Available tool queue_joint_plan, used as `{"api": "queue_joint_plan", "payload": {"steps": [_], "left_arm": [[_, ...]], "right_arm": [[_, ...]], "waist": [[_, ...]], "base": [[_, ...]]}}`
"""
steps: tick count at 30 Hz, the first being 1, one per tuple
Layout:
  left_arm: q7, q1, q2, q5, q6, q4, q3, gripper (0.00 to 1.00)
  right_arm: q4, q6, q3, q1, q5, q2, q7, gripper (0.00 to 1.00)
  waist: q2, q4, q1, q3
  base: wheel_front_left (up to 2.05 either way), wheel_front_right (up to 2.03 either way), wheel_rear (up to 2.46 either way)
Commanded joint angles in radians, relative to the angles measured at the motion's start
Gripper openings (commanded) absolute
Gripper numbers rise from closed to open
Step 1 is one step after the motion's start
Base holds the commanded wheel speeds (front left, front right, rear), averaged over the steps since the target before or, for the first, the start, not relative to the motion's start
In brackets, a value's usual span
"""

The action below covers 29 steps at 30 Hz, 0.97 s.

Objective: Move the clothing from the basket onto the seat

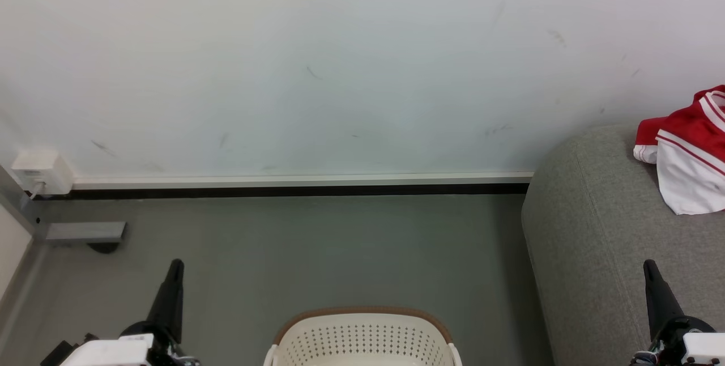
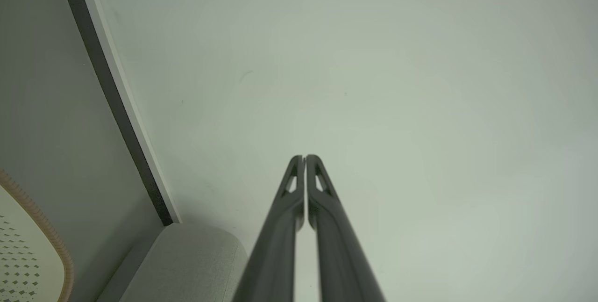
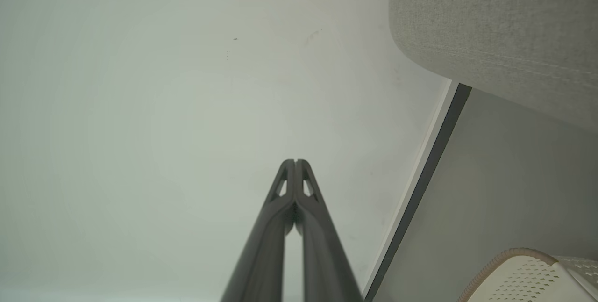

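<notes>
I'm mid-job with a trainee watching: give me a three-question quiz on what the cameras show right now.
1. True or false: some red and white clothing lies on the grey seat.
2. Where is the basket? A) on the seat B) on the floor, left of the seat C) held up by a gripper
3. Fill in: the left gripper and the right gripper both have their fingers ____.
Key: 1 true; 2 B; 3 shut.
</notes>
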Motion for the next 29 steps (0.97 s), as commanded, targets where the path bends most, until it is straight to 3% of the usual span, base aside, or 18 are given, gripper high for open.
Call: {"api": "queue_joint_plan", "payload": {"steps": [1,29], "left_arm": [[0.004,-0.007,0.002,-0.014,-0.007,-0.004,0.003,0.00],[0.004,-0.007,0.002,-0.014,-0.007,-0.004,0.003,0.00]], "right_arm": [[-0.005,0.000,-0.004,-0.013,0.002,0.000,0.003,0.00],[-0.005,0.000,-0.004,-0.013,0.002,0.000,0.003,0.00]], "waist": [[0.0000,0.000,0.0000,0.000],[0.0000,0.000,0.0000,0.000]], "base": [[0.00,0.00,0.00],[0.00,0.00,0.00]]}}
